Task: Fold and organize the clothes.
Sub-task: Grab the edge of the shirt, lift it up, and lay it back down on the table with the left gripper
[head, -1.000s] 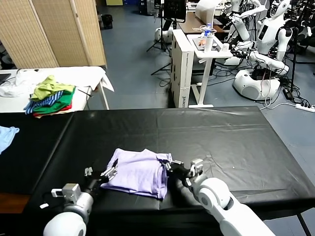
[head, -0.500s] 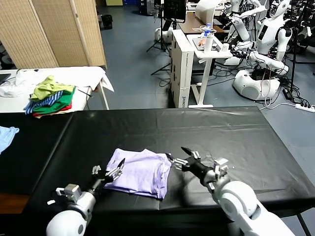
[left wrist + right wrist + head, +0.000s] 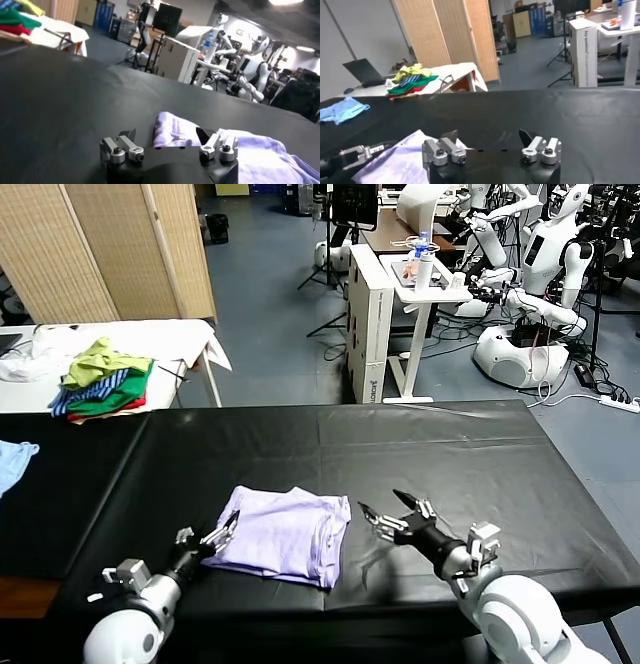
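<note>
The clothes are one pale lavender T-shirt (image 3: pixel 285 534) lying folded into a compact rectangle on the black table (image 3: pixel 430 444), near its front edge. My left gripper (image 3: pixel 214 537) stands open at the shirt's left edge, its fingertips beside the fabric with nothing between them. In the left wrist view the folded shirt (image 3: pixel 172 130) lies just beyond the open left gripper (image 3: pixel 166 135). My right gripper (image 3: pixel 392 516) is open and sits apart from the shirt's right edge, over bare table. The right wrist view shows the right gripper (image 3: pixel 488 136) empty, with the shirt (image 3: pixel 400 160) off to one side.
A pile of green, striped and red garments (image 3: pixel 100 379) rests on a white table at the back left. A light blue cloth (image 3: pixel 12 459) lies at the far left. A folding screen (image 3: pixel 110 244), a white desk (image 3: pixel 385 314) and other robots (image 3: pixel 530 284) stand beyond the table.
My right gripper has let go of the shirt's right edge, opened, and pulled away to the right. My left gripper stayed open and shifted slightly back to the left.
</note>
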